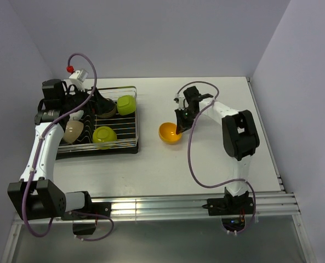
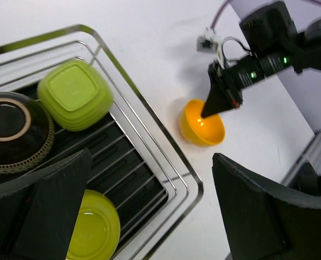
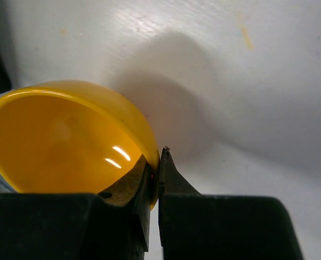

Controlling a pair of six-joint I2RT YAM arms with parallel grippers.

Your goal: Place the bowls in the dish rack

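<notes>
The orange bowl [image 1: 170, 133] [image 2: 202, 122] [image 3: 63, 141] sits on the white table to the right of the dish rack [image 1: 136, 118] [image 2: 149, 116]. My right gripper [image 1: 180, 127] [image 2: 206, 112] [image 3: 156, 162] is shut on its right rim, one finger inside and one outside. In the rack are a squarish lime bowl [image 1: 126, 104] [image 2: 75, 95], a round lime bowl [image 1: 104, 136] [image 2: 92, 230], a black bowl [image 1: 104, 109] [image 2: 11, 130] and a whitish bowl [image 1: 73, 131]. My left gripper [image 1: 98, 103] [image 2: 152, 157] hangs open over the rack, holding nothing.
Grey walls close the table at the back and on both sides. An aluminium rail [image 1: 178, 203] runs along the near edge between the arm bases. A purple cable [image 1: 192, 159] loops beside the right arm.
</notes>
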